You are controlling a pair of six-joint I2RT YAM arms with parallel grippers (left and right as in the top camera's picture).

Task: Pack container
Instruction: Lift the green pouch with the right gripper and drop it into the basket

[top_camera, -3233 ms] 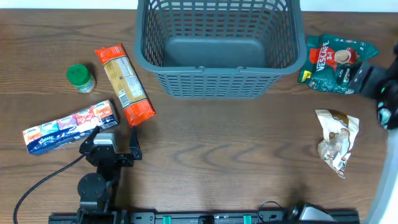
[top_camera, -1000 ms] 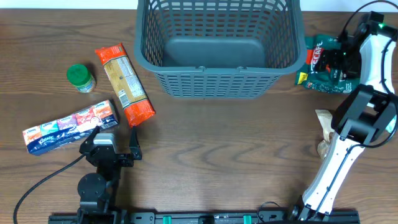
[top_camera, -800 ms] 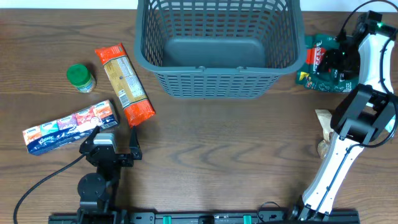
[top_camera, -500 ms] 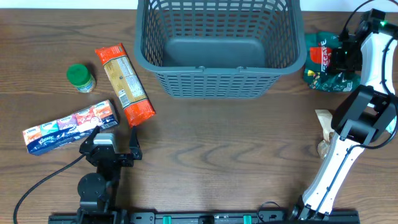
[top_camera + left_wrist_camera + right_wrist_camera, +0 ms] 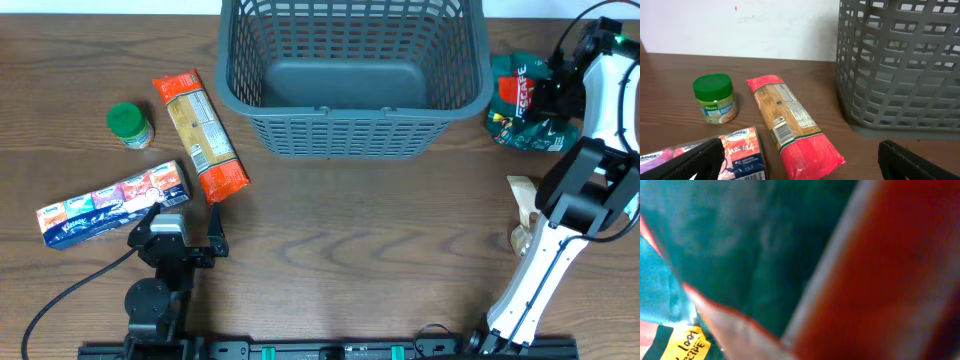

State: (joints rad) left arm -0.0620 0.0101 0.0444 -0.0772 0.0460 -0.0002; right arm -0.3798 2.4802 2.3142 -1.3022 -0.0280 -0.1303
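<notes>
Brown wood table (image 5: 380, 250), and the big grey-blue container (image 5: 350, 130) sits at the far edge in the middle.
When I look down into the container I see only its own flat grey floor. My right gripper (image 5: 556, 88) is down on the green coffee packet (image 5: 518, 92), which lies just to the right of the container. That wrist camera shows only blurry green and red packet, so I cannot tell if the fingers are pinched on it. My left gripper (image 5: 183, 225) waits near my side of the table with its fingers spread wide and nothing between them. Left of the container lie an orange pasta packet (image 5: 200, 135), a little jar with a green lid (image 5: 129, 125) and a pack of tissues (image 5: 112, 203). A crinkly pale bag (image 5: 528, 205) lies on the right, partly hidden by my right arm.
</notes>
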